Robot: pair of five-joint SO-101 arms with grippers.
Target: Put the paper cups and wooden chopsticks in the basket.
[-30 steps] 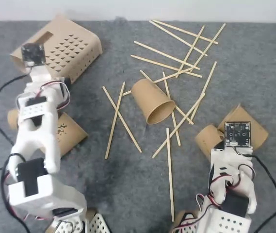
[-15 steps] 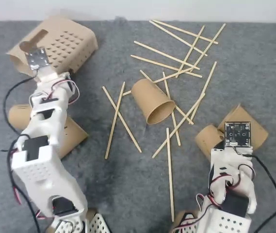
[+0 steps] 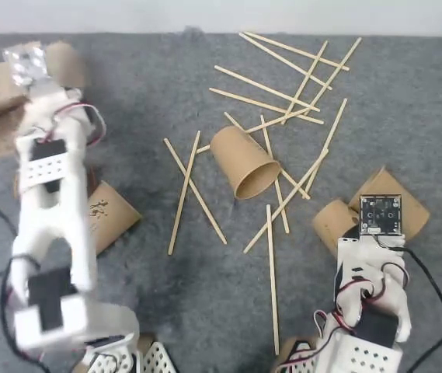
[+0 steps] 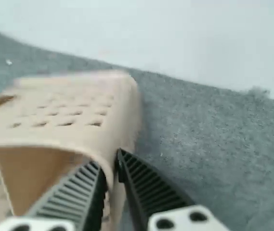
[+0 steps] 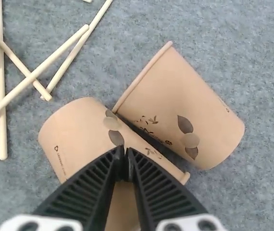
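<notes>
Tan perforated basket point(image 4: 64, 120) is at the far left corner of the grey bench point(image 3: 166, 311), its wall pinched between the nearly closed jaws of the left tool point(image 4: 111, 174). The right tool point(image 5: 125, 161) hangs with its jaws pressed together on nothing, just above one of two paper cups point(image 5: 79, 137) that lie touching. A third cup point(image 3: 244, 162) lies on its side among scattered wooden chopsticks point(image 3: 272, 280) mid-bench, and a fourth cup point(image 3: 112, 214) lies beside the left arm.

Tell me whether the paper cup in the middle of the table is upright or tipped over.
Tipped over: the paper cup lies on its side among the wooden chopsticks, its open mouth facing sideways.
</notes>
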